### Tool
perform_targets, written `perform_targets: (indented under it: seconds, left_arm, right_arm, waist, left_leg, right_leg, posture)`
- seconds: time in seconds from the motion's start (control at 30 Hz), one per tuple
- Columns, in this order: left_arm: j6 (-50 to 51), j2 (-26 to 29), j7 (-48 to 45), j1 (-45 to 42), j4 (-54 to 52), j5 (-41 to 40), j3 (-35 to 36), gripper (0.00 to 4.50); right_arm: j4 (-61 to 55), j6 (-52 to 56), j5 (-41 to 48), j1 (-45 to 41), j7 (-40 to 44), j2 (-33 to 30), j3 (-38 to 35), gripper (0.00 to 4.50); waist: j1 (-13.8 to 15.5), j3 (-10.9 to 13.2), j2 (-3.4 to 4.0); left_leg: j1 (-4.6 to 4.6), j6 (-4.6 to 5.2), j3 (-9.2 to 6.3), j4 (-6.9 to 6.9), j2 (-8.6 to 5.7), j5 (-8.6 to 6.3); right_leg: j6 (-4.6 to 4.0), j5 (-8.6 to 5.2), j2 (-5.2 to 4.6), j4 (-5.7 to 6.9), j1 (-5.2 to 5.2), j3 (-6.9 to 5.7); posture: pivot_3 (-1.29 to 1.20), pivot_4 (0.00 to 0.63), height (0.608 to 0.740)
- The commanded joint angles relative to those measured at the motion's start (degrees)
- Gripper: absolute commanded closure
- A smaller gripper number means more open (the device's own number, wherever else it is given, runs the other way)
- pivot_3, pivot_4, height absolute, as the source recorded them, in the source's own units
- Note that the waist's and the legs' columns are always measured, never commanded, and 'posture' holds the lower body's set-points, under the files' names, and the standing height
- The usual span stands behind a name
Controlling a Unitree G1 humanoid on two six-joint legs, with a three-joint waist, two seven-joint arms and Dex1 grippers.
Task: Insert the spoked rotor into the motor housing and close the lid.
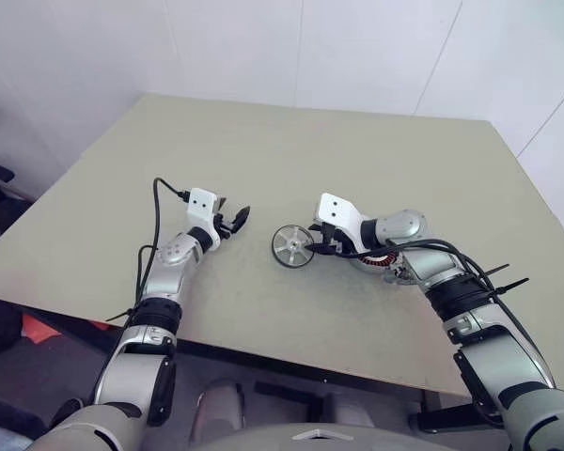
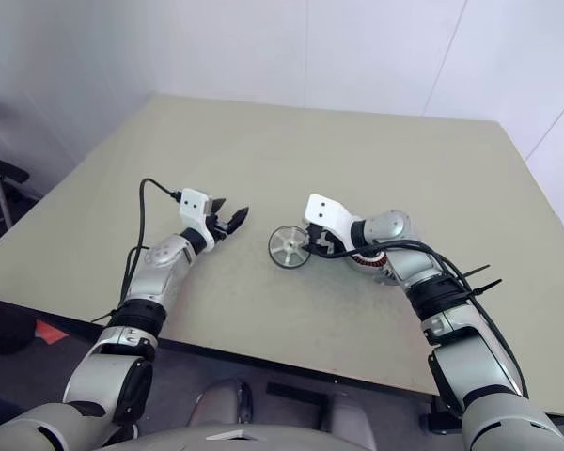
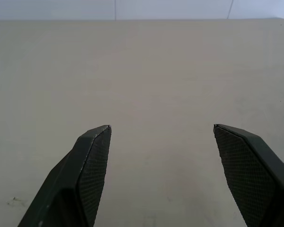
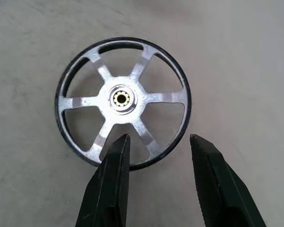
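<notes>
The spoked rotor (image 1: pixel 292 246), a silver wheel with a dark rim and a brass hub, lies on the table's middle. My right gripper (image 1: pixel 312 248) sits at its right edge, open. In the right wrist view its fingertips (image 4: pixel 118 146) straddle the near part of the rotor's rim (image 4: pixel 146 163); I cannot tell whether they touch it. The motor housing (image 1: pixel 387 264), showing copper windings, sits half hidden under my right forearm. My left gripper (image 1: pixel 235 218) hovers open to the left of the rotor, nothing between its fingers (image 3: pixel 92 156). The lid is out of view.
The beige table (image 1: pixel 357 150) stretches bare behind and between both arms. Its front edge runs close under my elbows, and white walls stand behind it. A black cable (image 1: pixel 157 202) loops off my left wrist.
</notes>
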Motion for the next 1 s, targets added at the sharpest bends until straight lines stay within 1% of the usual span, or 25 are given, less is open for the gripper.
perform_targets:
  seconds: [0.03,0.23,0.93,1.0]
  left_arm:
    - [-0.8,0.4,0.0,-0.9,-1.6,-0.1,0.1,0.81]
    - [-0.8,0.5,0.1,-0.7,-1.7,-0.1,0.1,0.81]
    - [-1.1,0.4,0.1,-1.1,-1.2,0.3,-0.1,0.81]
    - [-1.1,0.5,0.1,-1.1,-1.2,0.3,-0.1,0.81]
  right_arm:
    - [1.2,-3.5,-1.2,-2.1,-0.6,0.0,0.0,2.28]
    - [0.5,-5.0,-1.9,-2.0,-0.2,-0.6,-0.7,2.28]
    - [2.8,-3.7,-2.4,-1.6,-1.5,1.0,-0.4,2.28]
    - [3.0,-3.9,-2.5,-1.6,-1.5,1.0,-0.4,2.67]
  waist:
    - [0.0,0.0,0.00]
    - [0.0,0.0,0.00]
    - [0.0,0.0,0.00]
    - [0.0,0.0,0.00]
  left_leg:
    - [0.00,0.00,0.00,0.00,0.00,0.00]
    - [0.00,0.01,0.00,0.00,0.00,0.00]
    - [0.01,0.01,0.00,0.00,0.00,-0.01]
    - [0.01,0.01,0.00,0.00,0.00,-0.01]
  right_leg:
    - [0.00,0.00,0.00,0.00,0.00,0.00]
    - [0.00,0.00,0.00,0.00,0.01,0.00]
    - [0.00,0.00,0.00,0.00,0.01,0.00]
    - [0.00,0.00,0.00,0.00,0.02,0.00]
  posture:
    - [0.00,0.000,0.740]
    - [0.00,0.000,0.740]
    - [0.00,0.000,0.740]
    - [0.00,0.000,0.740]
